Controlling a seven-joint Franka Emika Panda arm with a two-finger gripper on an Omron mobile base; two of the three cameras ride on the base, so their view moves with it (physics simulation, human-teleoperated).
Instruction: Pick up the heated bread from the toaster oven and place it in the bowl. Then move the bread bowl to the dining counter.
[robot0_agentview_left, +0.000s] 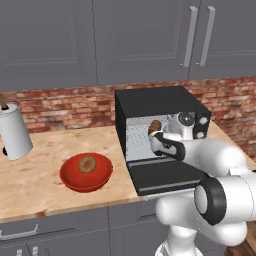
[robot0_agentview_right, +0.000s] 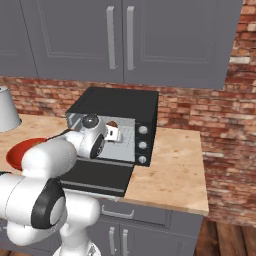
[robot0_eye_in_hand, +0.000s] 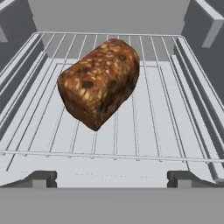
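One black boxy toaster oven (robot0_agentview_left: 157, 102) with three round knobs (robot0_agentview_right: 143, 145); one dark brown crusty chunk of bread (robot0_eye_in_hand: 99, 82) on its wire rack; one glossy red bowl (robot0_agentview_left: 72, 179); one tan ring-shaped bagel (robot0_agentview_left: 87, 164); one white cylindrical canister (robot0_agentview_left: 14, 131); one wood-grain countertop (robot0_agentview_left: 30, 180).

no legible text, label, brand, number or sign was found on any surface. the black knob panel of the toaster oven (robot0_agentview_right: 143, 142) carried three round knobs with no readable markings around them. the black top and the dropped door of the oven were plain. the grey cabinet doors (robot0_agentview_left: 145, 40) bore handles only. the white canister (robot0_agentview_left: 14, 131) on the counter showed no print. the brick wall (robot0_agentview_right: 200, 107) was bare of signs.
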